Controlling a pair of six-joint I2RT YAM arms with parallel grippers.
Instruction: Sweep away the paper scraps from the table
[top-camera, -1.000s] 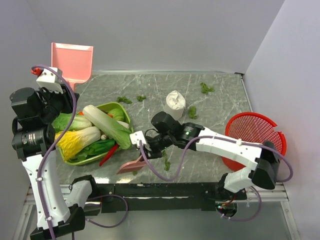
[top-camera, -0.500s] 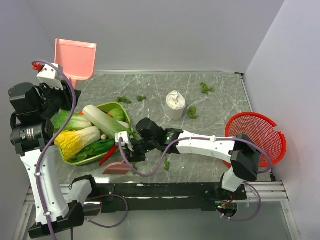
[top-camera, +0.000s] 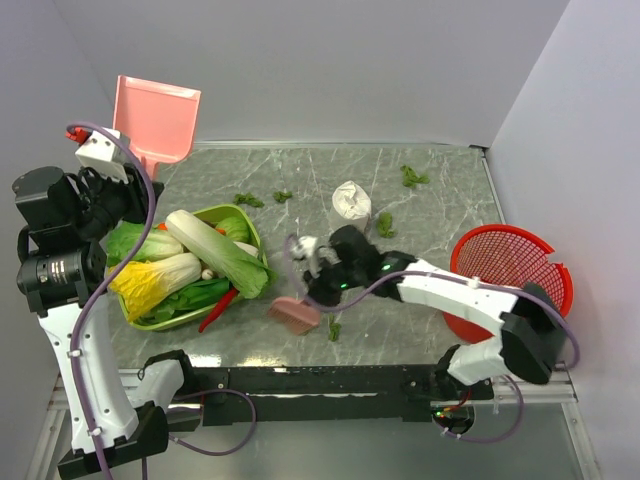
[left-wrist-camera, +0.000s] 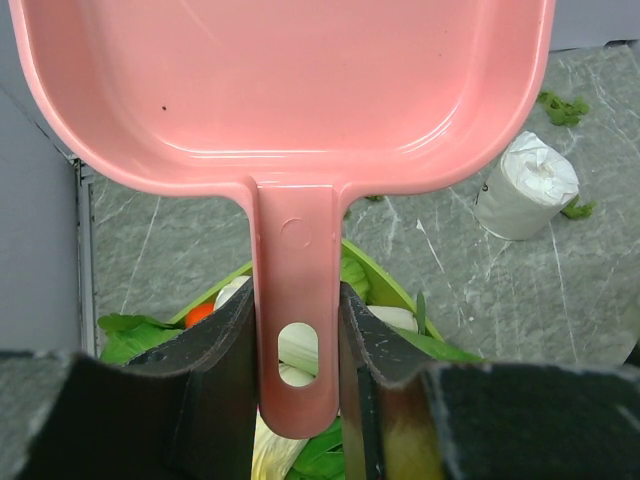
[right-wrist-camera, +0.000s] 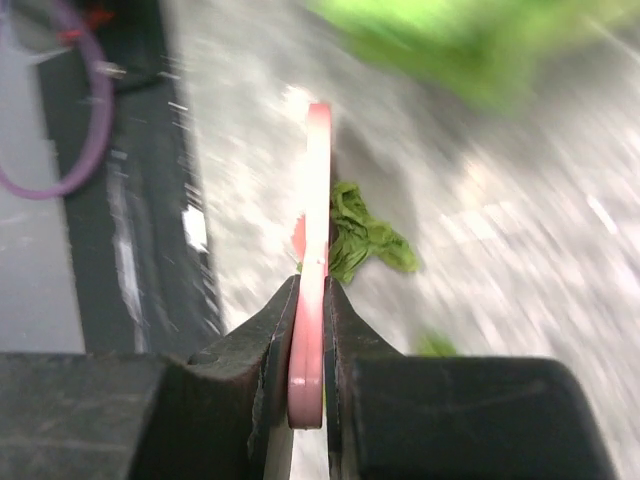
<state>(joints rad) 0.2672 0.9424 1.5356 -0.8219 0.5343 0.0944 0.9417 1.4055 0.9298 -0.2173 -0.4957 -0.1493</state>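
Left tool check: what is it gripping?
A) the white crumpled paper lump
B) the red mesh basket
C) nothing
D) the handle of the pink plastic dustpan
D: in the left wrist view the left tool is clamped on the narrow handle of the pink plastic dustpan.

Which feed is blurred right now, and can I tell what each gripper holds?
Right wrist: heavy motion blur over the table, yet the thin pink tool pinched in the right gripper and one paper scrap beside it read clearly. Left wrist: sharp, left gripper clamped on the pink dustpan handle. Top external: sharp except smear around the pink tool.
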